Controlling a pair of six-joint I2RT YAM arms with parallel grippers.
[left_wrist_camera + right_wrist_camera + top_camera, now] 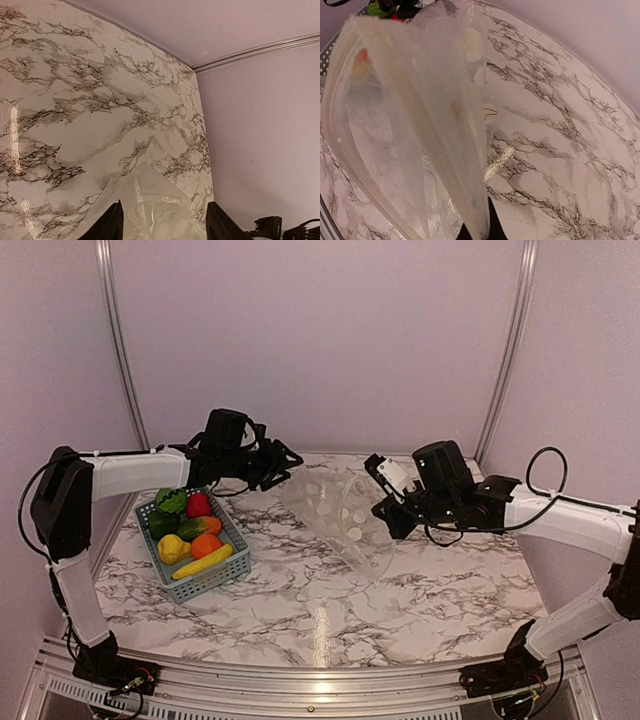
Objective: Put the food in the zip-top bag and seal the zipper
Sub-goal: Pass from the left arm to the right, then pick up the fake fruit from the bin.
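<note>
Over the white marbled table [300, 610], I see the clear polka-dotted zip-top bag [340, 515] held raised between both arms. My right arm [560, 515] reaches inward, right jaws pinching the bag's edge. My left arm [130, 472] stretches level, left jaws spread either side of its corner. The grey-blue slotted basket [205, 585] holds the glossy toy food [205, 543].

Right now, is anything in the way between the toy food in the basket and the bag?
Nothing visible stands between them: only bare table separates the basket of food from the bag, which the right end effector holds up.
</note>
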